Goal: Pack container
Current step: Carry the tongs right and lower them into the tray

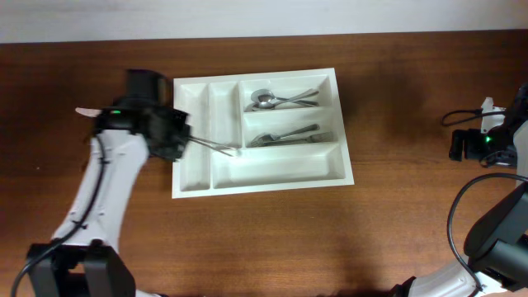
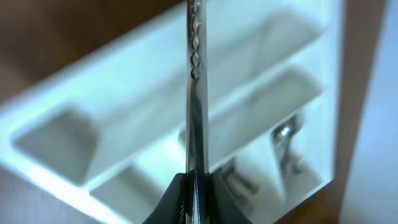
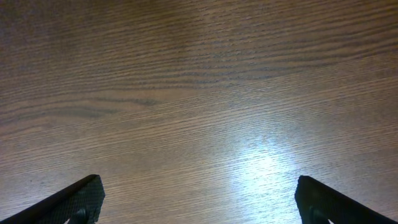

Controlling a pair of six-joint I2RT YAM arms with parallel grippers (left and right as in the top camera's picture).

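While left tool (image 1: 186, 140) grips utensil (image 1: 216, 147), container (image 1: 280, 183) crosswise

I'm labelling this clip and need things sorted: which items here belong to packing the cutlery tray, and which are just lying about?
Part of the job:
- tray
- spoons and forks in it
- knife, gripped by the left tool over the tray

Not part of it:
- wooden table
- right tool, open over bare wood
One loose pale item shows outside the tray.
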